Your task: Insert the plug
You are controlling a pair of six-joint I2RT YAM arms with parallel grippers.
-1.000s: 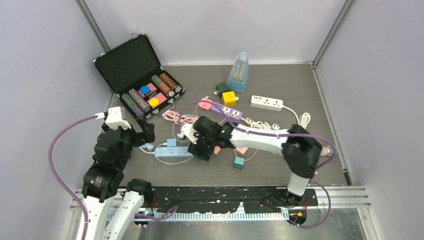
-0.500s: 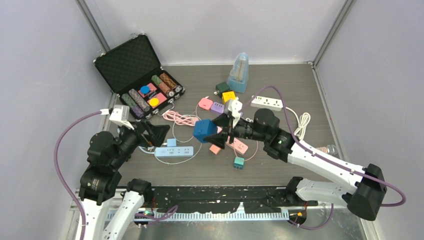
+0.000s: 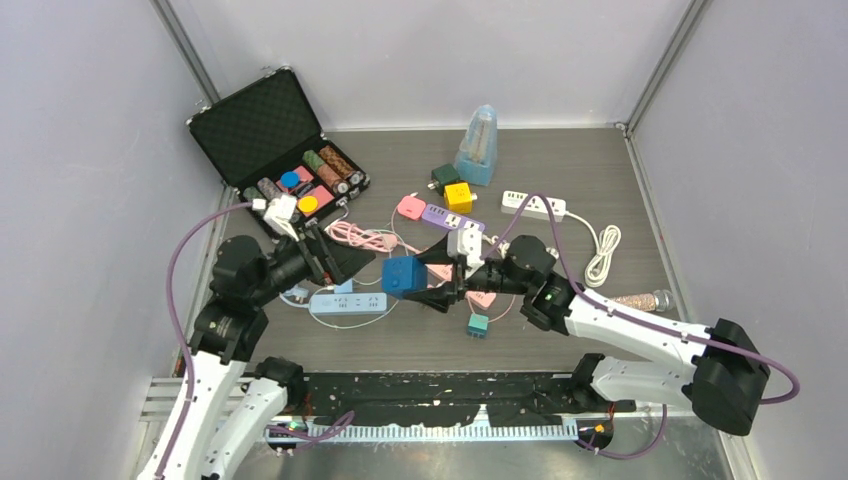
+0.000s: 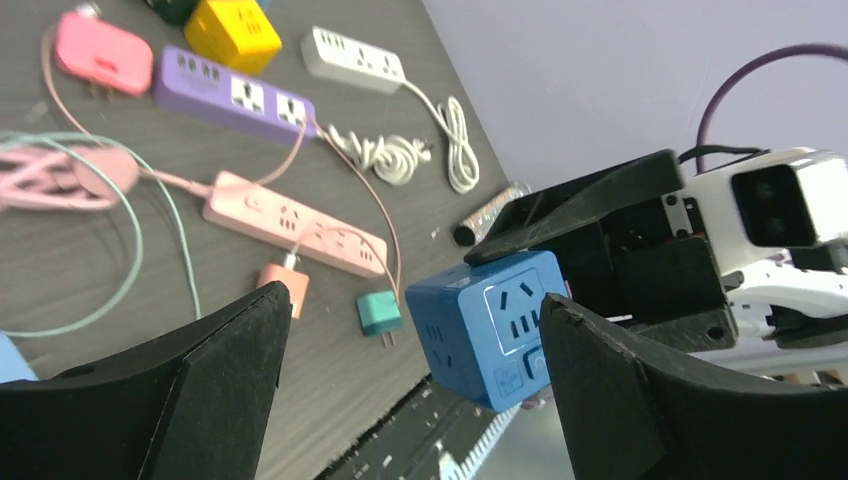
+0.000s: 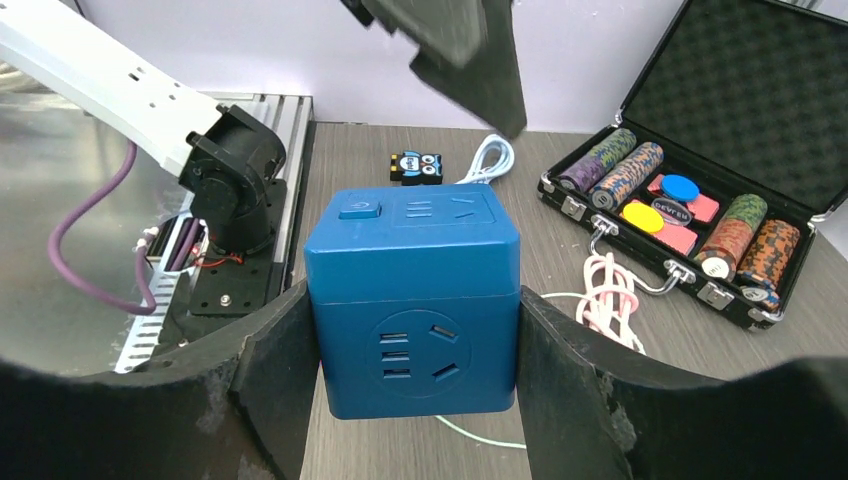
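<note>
Right gripper [image 5: 414, 352] is clamped on the blue cube socket [image 5: 412, 250], one finger against each side face, holding it in the air between the two arms. Left gripper [image 4: 412, 395] faces the cube with its fingers spread wide and nothing between them. The right wrist view shows the button and sockets on the cube's top face and the open chip case [image 5: 760, 80] behind, which the left wrist view misses. That view instead takes in the teal plug [image 4: 378, 312] lying on the table just beside the pink power strip [image 4: 300, 222]. From above, the cube hangs near the light blue strip [image 3: 350, 302].
</note>
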